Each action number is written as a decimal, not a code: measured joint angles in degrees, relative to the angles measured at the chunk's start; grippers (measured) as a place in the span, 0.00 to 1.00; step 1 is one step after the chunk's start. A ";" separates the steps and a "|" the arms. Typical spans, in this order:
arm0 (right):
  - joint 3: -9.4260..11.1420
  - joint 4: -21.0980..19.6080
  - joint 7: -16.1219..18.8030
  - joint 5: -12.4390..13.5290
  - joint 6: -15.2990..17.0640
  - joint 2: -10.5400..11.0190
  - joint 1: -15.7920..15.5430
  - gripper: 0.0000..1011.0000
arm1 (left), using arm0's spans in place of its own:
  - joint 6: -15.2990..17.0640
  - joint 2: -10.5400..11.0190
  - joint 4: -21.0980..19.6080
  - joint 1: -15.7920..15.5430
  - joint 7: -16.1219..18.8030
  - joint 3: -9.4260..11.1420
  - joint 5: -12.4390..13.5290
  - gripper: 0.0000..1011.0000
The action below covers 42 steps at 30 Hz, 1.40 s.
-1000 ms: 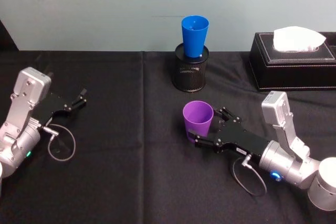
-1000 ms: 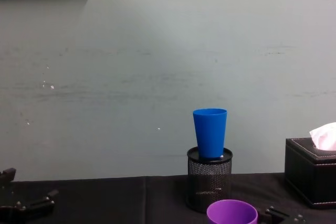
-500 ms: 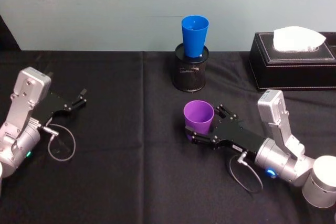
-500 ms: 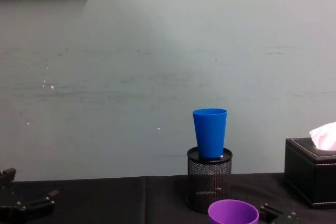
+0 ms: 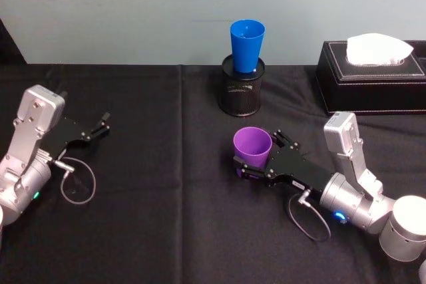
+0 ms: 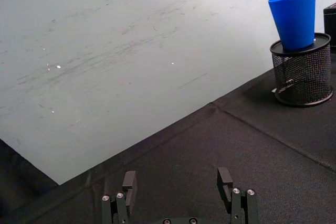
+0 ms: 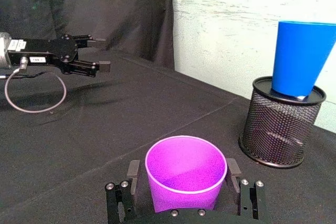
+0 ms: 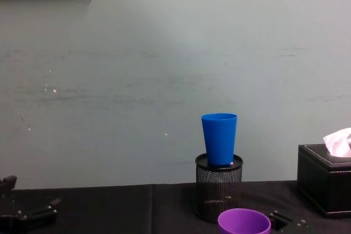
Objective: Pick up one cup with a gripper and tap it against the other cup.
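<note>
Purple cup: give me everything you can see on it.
The smooth, tapered purple plastic tumbler stands upright, mouth up, rim wider than base, empty inside. It sits low over the black tablecloth between the open fingers of the right claw, which flank its lower sides; a slim gap shows on one side. It is apart from, and nearer the robot than, the black mesh cylinder holding the bright blue plastic tumbler.

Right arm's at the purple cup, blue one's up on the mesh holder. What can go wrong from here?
1. The blue cup stands high on the black mesh holder, so a firm tap may knock it off or tip both.
2. The right gripper sits around the purple cup, whose wall is smooth and tapered; it might slip on the lift.
The left gripper is parked open at far left, out of the way.
</note>
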 joint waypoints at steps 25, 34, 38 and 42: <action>0.64 0.87 0.12 0.76 0.57 -0.63 0.08 0.85 | 0.00 0.00 0.00 0.00 0.00 0.00 0.00 0.99; 0.59 0.82 0.11 0.80 0.59 -0.60 0.08 0.74 | 0.00 0.00 0.00 0.00 0.00 0.00 0.00 0.99; 0.57 0.79 0.12 0.82 0.59 -0.58 0.08 0.73 | 0.00 0.00 0.00 0.00 0.00 0.00 0.00 0.99; 0.79 0.54 0.12 1.10 0.70 -0.43 -0.09 0.73 | 0.00 0.00 0.00 0.00 0.00 0.00 0.00 0.99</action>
